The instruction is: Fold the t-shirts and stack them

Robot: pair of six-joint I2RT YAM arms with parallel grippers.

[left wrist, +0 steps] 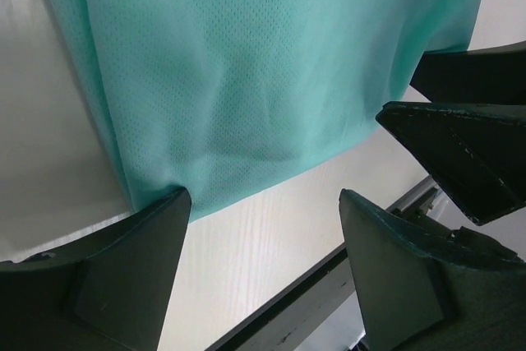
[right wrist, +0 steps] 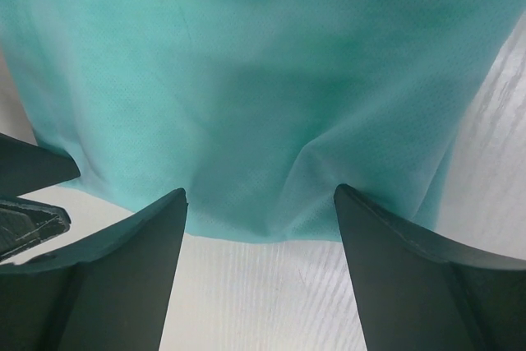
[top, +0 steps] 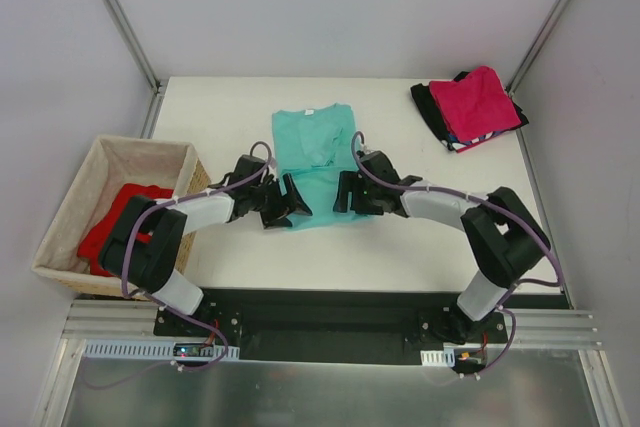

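Note:
A teal-green t-shirt (top: 313,150) lies flat mid-table, sleeves folded in, collar toward the far side. Both grippers sit at its near hem. My left gripper (top: 292,203) is open at the hem's left corner; in its wrist view the teal shirt (left wrist: 246,63) edge touches the left fingertip (left wrist: 168,211). My right gripper (top: 346,193) is open over the hem's right part, and the teal cloth (right wrist: 263,80) edge runs between its fingertips (right wrist: 362,211). Neither holds anything. A folded magenta-pink shirt (top: 480,101) tops a black one (top: 431,107) and a striped one (top: 468,144) at the back right.
A tan wicker basket (top: 60,217) stands off the table's left edge with a bright red shirt (top: 125,215) inside. The table's front edge and a dark rail (left wrist: 288,318) run on the near side of my left gripper. Metal frame posts (top: 120,17) rise at the back corners.

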